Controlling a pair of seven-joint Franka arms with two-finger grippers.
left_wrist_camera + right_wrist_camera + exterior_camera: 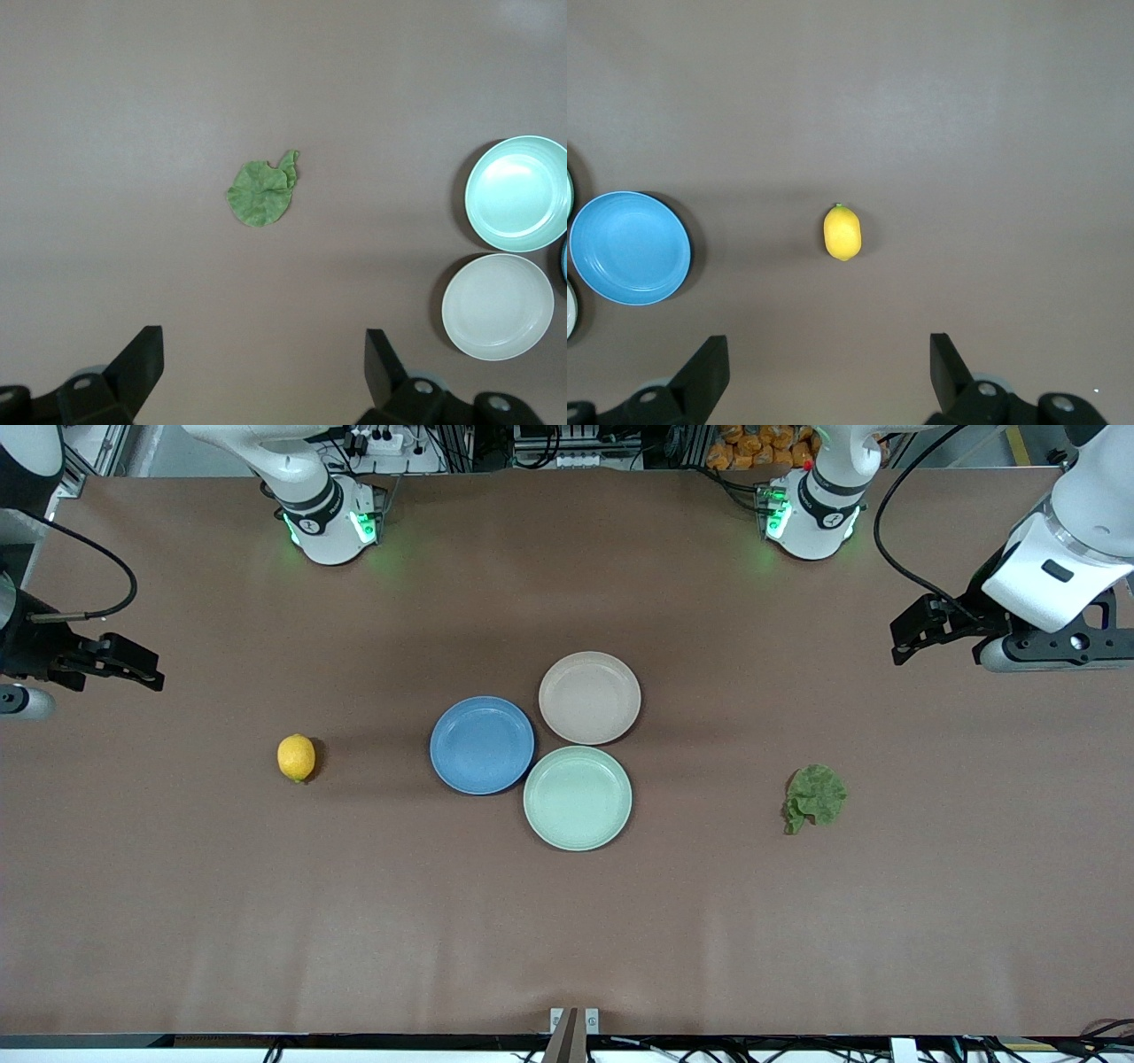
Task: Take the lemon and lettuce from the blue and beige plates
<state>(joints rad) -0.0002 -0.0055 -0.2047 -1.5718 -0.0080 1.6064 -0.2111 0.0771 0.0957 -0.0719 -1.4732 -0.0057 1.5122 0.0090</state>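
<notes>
3 round matte plates sit touching at the middle of the brown worktop [177, 921]: a medium blue plate [482, 745], a pale beige plate [589, 697] and a mint-green plate [578, 797], all bare. The crumpled green lettuce leaf [814, 797] lies on the worktop toward the left arm's end, directly ahead of the left gripper [264, 354], whose jaws stand wide and hold nothing. The small oval yellow lemon [296, 757], long axis pointing away from the jaws, lies likewise ahead of the right gripper [829, 354], equally wide and unladen. No writing is readable.
</notes>
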